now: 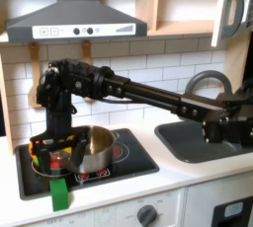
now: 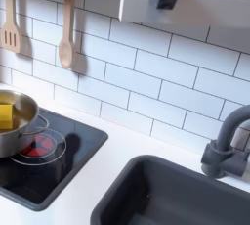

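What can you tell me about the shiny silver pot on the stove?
The shiny silver metal pot is round, with smooth reflective walls and an open top. It stands upright on the black toy stovetop, over a red burner ring. In the second exterior view, the pot has a small side handle, and a yellow block sits inside. The black robot gripper is right beside it, low over the stovetop.

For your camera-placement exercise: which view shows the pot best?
The first exterior view: the whole pot sits on the stove, rim and side clear. In the second exterior view the pot is cut off at the second exterior view's left edge.
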